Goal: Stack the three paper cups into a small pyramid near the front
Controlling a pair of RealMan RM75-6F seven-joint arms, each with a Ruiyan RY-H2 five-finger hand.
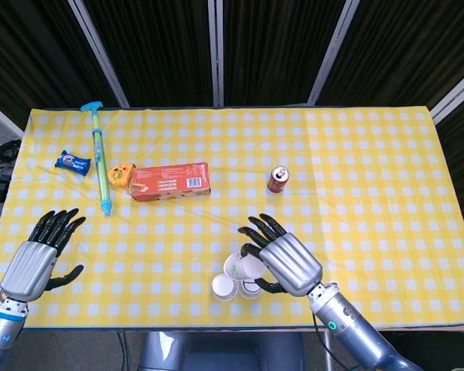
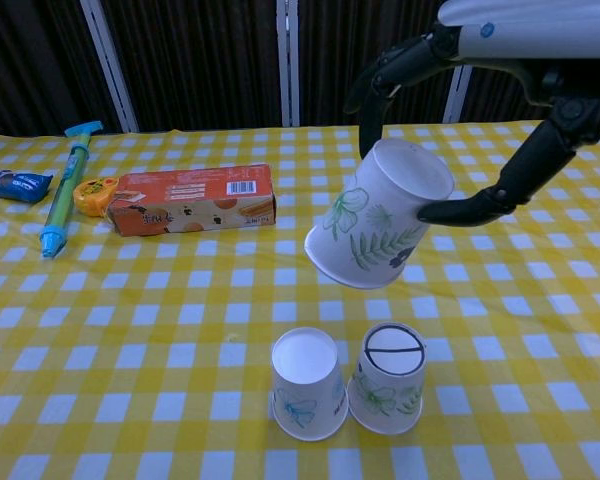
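Observation:
Two paper cups stand upside down side by side near the table's front edge: the left cup (image 2: 306, 382) (image 1: 224, 287) and the right cup (image 2: 388, 378) (image 1: 250, 288). My right hand (image 1: 286, 261) (image 2: 500, 70) holds the third paper cup (image 2: 377, 226) (image 1: 244, 267) in the air just above that pair, tilted, mouth toward the lower left. My left hand (image 1: 37, 259) hovers open over the table's front left corner, far from the cups, and only the head view shows it.
An orange snack box (image 1: 171, 181) (image 2: 193, 212), a blue-green water squirter (image 1: 101, 167) (image 2: 60, 202), a small orange packet (image 1: 120, 177) and a blue wrapper (image 1: 73, 162) lie at the back left. A red soda can (image 1: 278, 179) stands mid-table, hidden behind the held cup in the chest view.

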